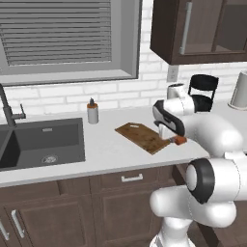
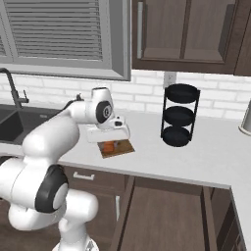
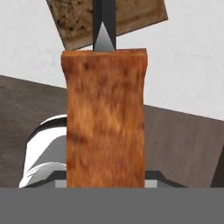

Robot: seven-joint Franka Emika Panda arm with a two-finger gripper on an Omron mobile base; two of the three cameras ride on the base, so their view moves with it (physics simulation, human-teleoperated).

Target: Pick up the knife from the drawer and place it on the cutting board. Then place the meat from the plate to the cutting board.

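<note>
Gripper (image 1: 176, 140): the jaws pinch the knife (image 3: 105, 118) by its orange-red handle; in the hand view the handle stands close before the camera, with a long dark blade running from its far end out of the top of the picture.
Knife position: held in the air just at the near right corner of the cutting board (image 1: 142, 136); in the right base view the handle (image 2: 109, 146) shows over the board's near end. Whether it touches the wood cannot be told.
Slip risk: the grip sits on the handle alone, so a quick wrist turn would likely let the knife swing or drop onto the counter (image 1: 103, 149).
Placement risk: the knife is at the board's edge, not its middle; a release here could leave it half off the board or send it over the counter's front.
Drawer (image 2: 166, 206): it stands open below the counter; a fall on that side could put the knife back inside.
Bottle (image 1: 92, 112): well apart, beside the sink (image 1: 41, 142); little danger.
Black rack (image 2: 179, 115): far right on the counter, clear of the arm.
Meat and plate: cannot be made out.
</note>
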